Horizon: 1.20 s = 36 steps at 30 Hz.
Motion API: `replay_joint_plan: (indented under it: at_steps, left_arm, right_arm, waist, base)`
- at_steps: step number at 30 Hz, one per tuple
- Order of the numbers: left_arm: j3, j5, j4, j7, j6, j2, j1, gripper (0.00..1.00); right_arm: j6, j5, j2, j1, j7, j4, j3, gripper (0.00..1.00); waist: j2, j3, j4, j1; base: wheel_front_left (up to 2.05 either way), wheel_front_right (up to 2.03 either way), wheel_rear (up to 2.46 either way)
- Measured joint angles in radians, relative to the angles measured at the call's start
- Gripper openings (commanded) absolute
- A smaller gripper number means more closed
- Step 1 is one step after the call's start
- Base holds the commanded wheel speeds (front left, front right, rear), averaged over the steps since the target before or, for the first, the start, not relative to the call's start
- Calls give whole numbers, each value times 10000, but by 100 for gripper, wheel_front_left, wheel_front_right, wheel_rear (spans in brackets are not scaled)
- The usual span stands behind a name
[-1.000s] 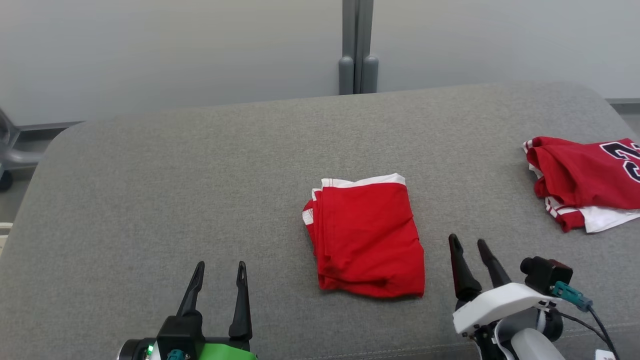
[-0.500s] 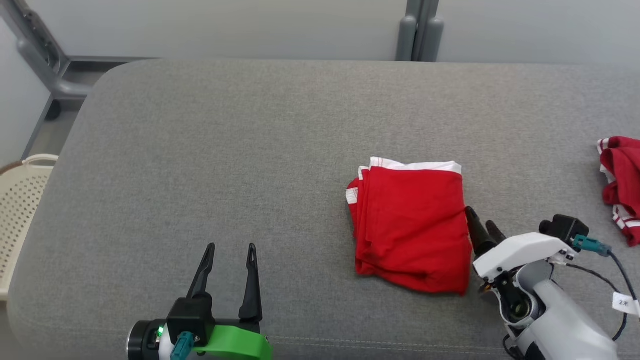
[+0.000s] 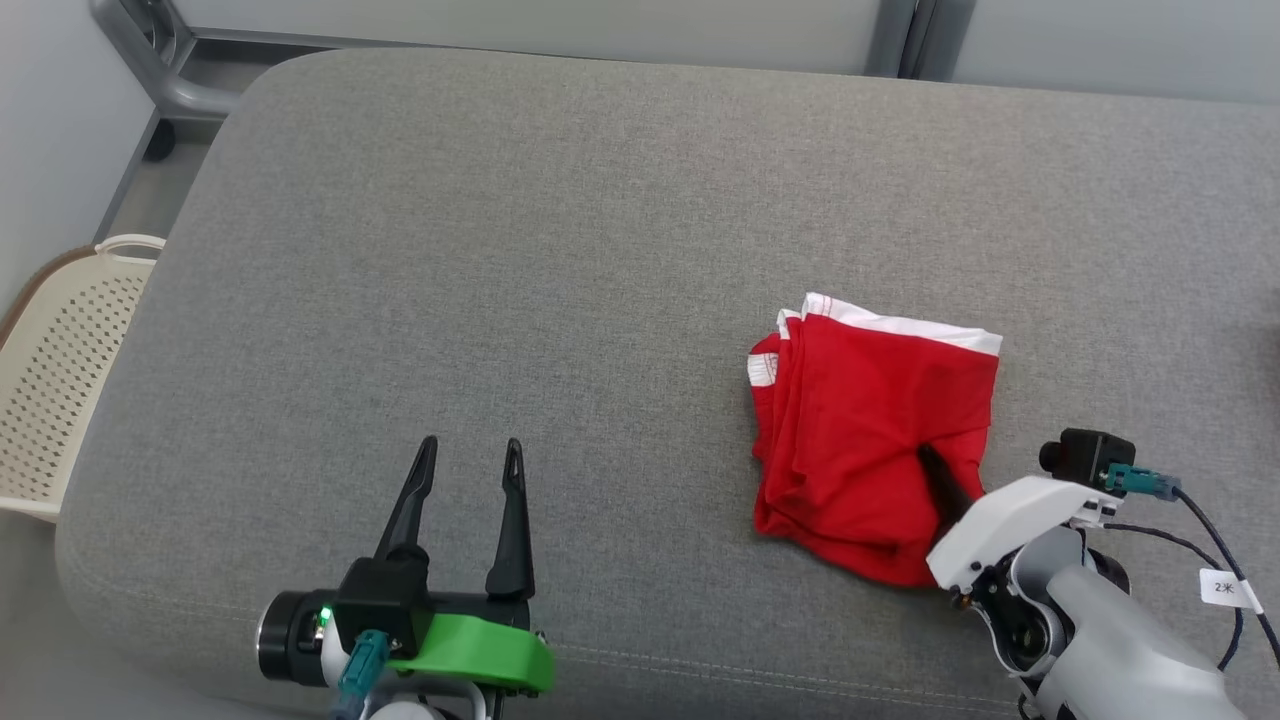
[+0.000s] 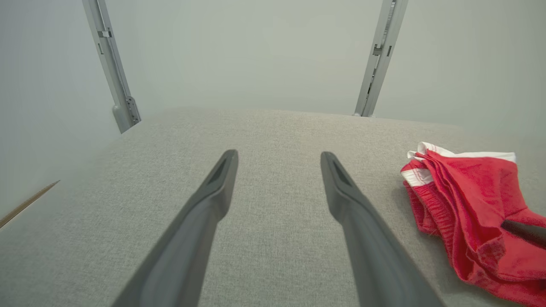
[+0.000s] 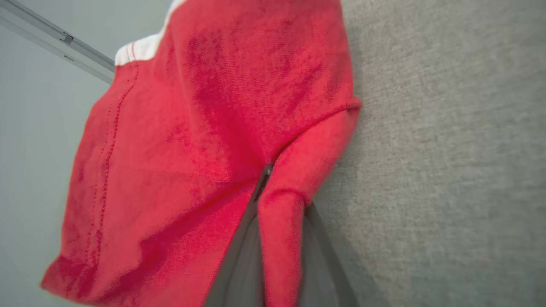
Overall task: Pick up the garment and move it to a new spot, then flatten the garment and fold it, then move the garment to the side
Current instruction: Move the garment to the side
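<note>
The garment [image 3: 870, 420] is a folded red piece with white trim, lying right of centre on the grey cushion [image 3: 500, 250]. My right gripper [image 3: 935, 470] is shut on its near right edge, and the cloth puckers around the dark finger. In the right wrist view a fold of the red garment [image 5: 192, 128] is pinched between the two fingers of that gripper [image 5: 281, 187]. My left gripper [image 3: 472, 445] stands open over bare cushion at the lower left, well away from the cloth. The left wrist view has the garment [image 4: 465, 204] to the right of the open left gripper [image 4: 278, 155].
A cream perforated basket [image 3: 60, 380] stands on the floor off the cushion's left edge. A grey metal frame leg [image 3: 150, 60] is at the far left corner, with a pale wall behind. The cushion's front edge runs just below both grippers.
The camera has turned, shifting the whole picture. My right gripper has gone forward onto the garment's right edge and closed on it, bunching the cloth. The left gripper has stayed open.
</note>
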Motion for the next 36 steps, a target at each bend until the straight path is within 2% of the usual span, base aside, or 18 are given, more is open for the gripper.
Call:
replay_joint_plan:
  at_steps: [3, 7, 13, 21, 30, 36]
  left_arm:
    - [-13, 196, -617, 0, -173, 0, -61, 100]
    - [52, 351, -1001, 0, -251, -2, 20, 100]
    - [117, 571, -1156, 0, -364, -2, 114, 100]
    - [201, 865, -1133, 0, -606, -4, -47, 100]
    - [437, 1220, -1085, 0, -892, -6, -235, 100]
    - [523, 1392, -1076, 0, -1055, -4, -267, 100]
  right_arm:
    - [10, -892, -290, -32, -662, 318, 800, 0]
    - [8, -1475, -337, -271, -999, 562, 1014, 0]
    - [4, -3475, -577, -491, -1035, -295, -59, 0]
    - [4, -5814, -77, 35, -1035, -1214, -1154, 0]
    - [4, -6947, 612, 445, -1035, -1641, -2090, 0]
    - [4, -7202, 909, 593, -1035, -1862, -2336, 0]
  waist:
    - [0, -40, 10, 0]
    - [0, -61, -59, 0]
    - [0, 27, -391, 0]
    - [0, 203, -1288, 0]
    - [0, 386, -2663, 0]
    - [0, 488, -3604, 0]
  base:
    - [0, 0, 0]
    - [0, 0, 0]
    - [0, 0, 0]
    - [0, 0, 0]
    - [0, 0, 0]
    - [0, 0, 0]
